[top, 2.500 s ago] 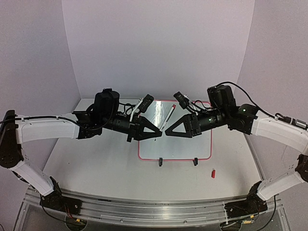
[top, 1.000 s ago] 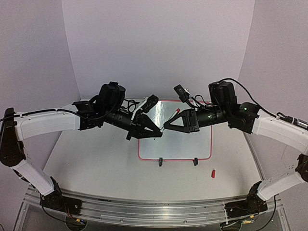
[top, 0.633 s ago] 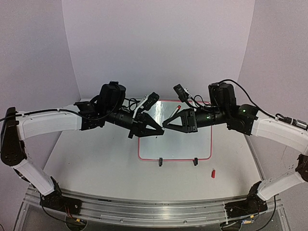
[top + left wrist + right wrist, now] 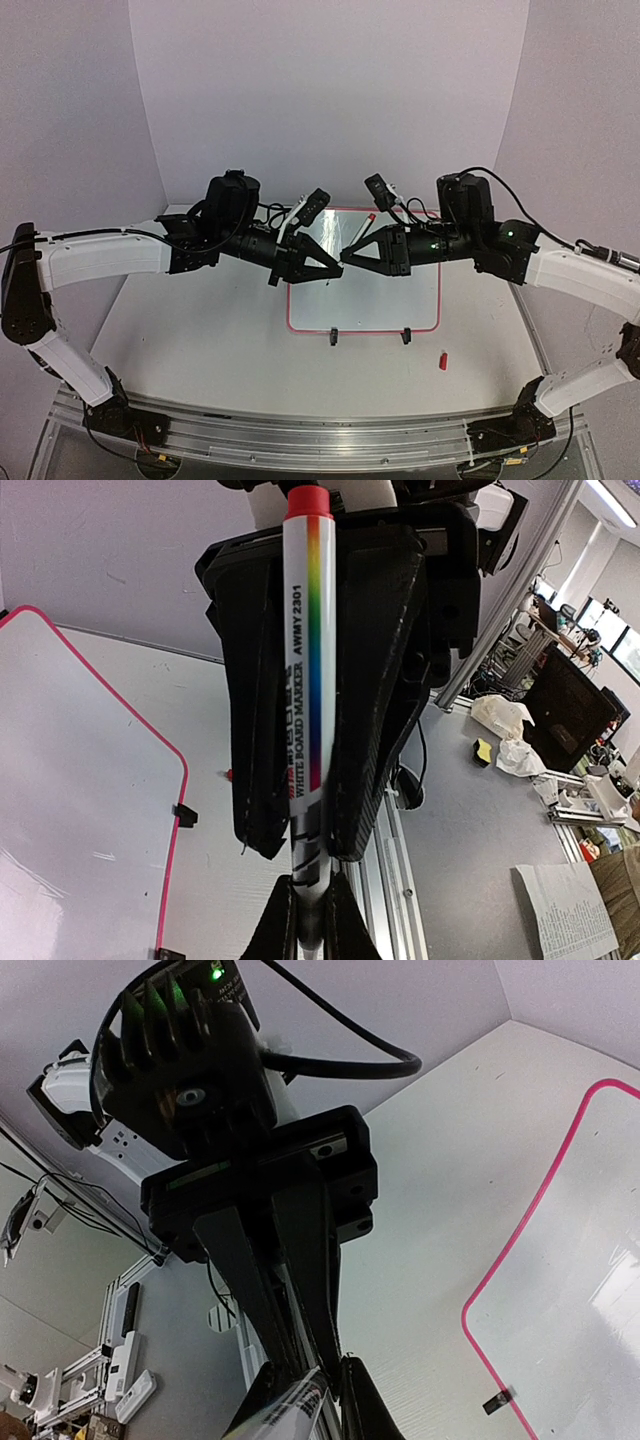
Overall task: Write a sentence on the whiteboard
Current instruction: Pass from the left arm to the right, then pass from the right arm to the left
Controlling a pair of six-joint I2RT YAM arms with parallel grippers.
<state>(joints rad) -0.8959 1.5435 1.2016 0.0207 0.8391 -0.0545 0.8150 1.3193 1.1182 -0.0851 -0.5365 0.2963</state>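
**Where's the board sitting?**

The whiteboard (image 4: 385, 300) lies on the table (image 4: 200, 350), toward the far side and a little right of centre. I can see its pink-red frame all round. Two black feet (image 4: 333, 338) sit at its near edge, and streaks of glare run across its glossy face.

**And the pen?**

I have the marker (image 4: 308, 680) up in the air over the left part of the board. It is tilted, with its red end highest and leaning to the right. The barrel is white with a rainbow stripe, and "WHITE BOARD MARKER" is printed along it.

**Which arm has it?**

The left. My left gripper (image 4: 338, 268) is clamped on the dark lower end. Through its wrist camera I see the fingers pinched tight on that end. My right gripper (image 4: 347, 258) comes in from the opposite side, nearly tip to tip with the left. Its two black fingers are around the barrel further up, not yet closed on it.

**Anything else out there?**

A small red piece (image 4: 442, 360) lies on the table just off the board's near right corner, apart from the frame. The two arms reach in from either side, and their wrists meet above the left part of the board.
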